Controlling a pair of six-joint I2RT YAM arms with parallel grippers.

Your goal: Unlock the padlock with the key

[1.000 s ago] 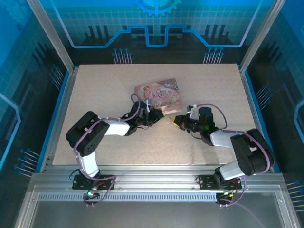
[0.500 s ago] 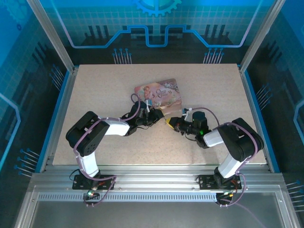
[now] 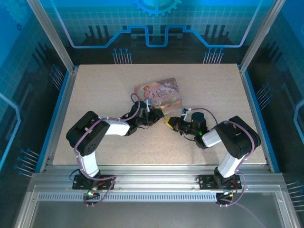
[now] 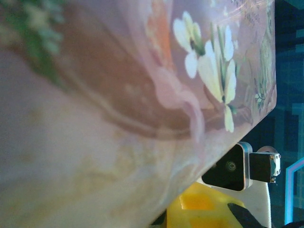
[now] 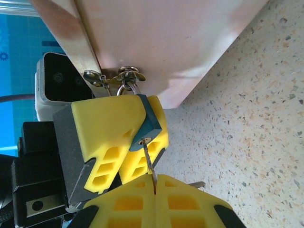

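Leftward is where the right arm has travelled since a second ago in the overhead view. Its elbow has folded in, and the right jaws now sit just beside the left jaws at the lower corner of the pink illustrated tin (image 3: 159, 93), mid-frame on the speckled counter (image 3: 95, 90).

In the right wrist view, the left jaws enter from the left edge. Their yellow pads (image 5: 107, 130) are clamped on either side of the padlock (image 5: 149, 122), just left of the frame's centre. The padlock is a small slab with a blue-grey body and a silver shackle. The shackle is threaded through the metal hasp (image 5: 128, 73) on the tin's edge, in the upper left. The padlock's long axis runs nearly up and down the frame, with the shackle end at the top and the keyhole end at the bottom, tipped slightly left.

Directly below it is the key (image 5: 149, 161), a thin silvery sliver. It stands almost upright in the frame with its tip pointing up and a little left, meeting the keyhole. How deep it sits cannot be told. Its lower end is pinched in the seam where the right jaws' yellow pads (image 5: 185, 199) press together at the bottom centre. Bare counter covers the right side.

In the left wrist view the tin's floral lid lies blurred across the left and centre.
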